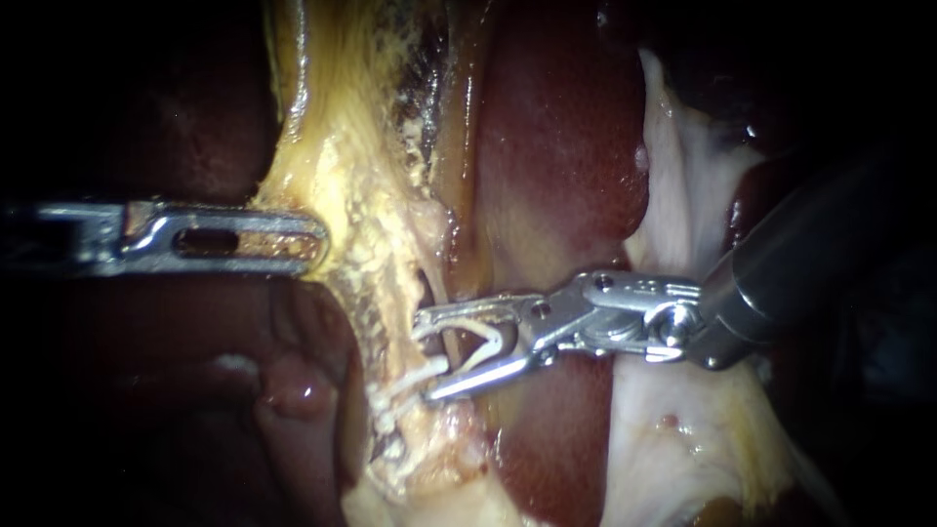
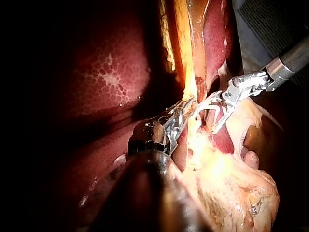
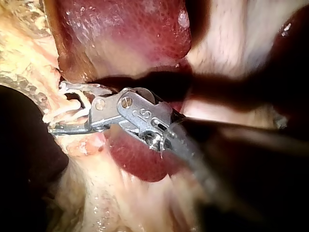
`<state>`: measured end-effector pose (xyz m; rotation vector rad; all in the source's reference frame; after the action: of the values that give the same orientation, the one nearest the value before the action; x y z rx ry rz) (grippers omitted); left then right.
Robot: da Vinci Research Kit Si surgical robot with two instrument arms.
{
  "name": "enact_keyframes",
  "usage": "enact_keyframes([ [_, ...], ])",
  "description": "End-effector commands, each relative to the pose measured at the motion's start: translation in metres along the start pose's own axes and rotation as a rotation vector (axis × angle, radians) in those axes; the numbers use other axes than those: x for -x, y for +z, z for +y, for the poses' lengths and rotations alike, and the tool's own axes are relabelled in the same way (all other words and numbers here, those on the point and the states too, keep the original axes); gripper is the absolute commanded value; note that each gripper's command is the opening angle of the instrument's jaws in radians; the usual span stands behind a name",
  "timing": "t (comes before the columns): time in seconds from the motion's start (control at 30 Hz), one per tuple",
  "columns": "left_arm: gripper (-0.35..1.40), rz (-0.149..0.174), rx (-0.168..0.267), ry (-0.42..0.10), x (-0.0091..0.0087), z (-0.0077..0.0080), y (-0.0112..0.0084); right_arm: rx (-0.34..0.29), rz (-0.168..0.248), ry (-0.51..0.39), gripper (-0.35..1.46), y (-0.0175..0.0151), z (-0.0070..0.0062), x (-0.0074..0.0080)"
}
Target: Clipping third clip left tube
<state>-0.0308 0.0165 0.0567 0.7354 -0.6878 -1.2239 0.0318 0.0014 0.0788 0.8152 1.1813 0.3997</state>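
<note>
Straddling the tube (image 1: 438, 288): right instrument (image 1: 427, 356), jaws wide, holding a white clip (image 1: 485, 342); left instrument (image 1: 314, 239), jaws clamped on yellow tissue (image 1: 361, 185) alongside; liver (image 1: 556, 146) behind.

Clip (image 1: 485, 344) in right tool (image 1: 426, 356), astride tube (image 1: 441, 293)

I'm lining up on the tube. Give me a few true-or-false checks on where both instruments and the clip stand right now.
1. The right instrument carries a white clip between its jaws. True.
2. The clip is squeezed flat. False: its legs stand apart in a V, with the jaws wide around the pale tube.
3. The left instrument touches the right instrument at the tube. False: it holds the yellow tissue off to the side, apart from the right instrument.
4. Dark red liver lies behind the right instrument's jaws. True.
</note>
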Motion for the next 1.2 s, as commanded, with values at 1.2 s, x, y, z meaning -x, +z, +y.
enact_keyframes([
  [1.2, -0.35, 0.001, 0.000, 0.001, 0.0000, 0.0000, 0.0000, -0.376, 0.115, 0.117, 0.52, 0.0040, -0.0005, -0.0007],
])
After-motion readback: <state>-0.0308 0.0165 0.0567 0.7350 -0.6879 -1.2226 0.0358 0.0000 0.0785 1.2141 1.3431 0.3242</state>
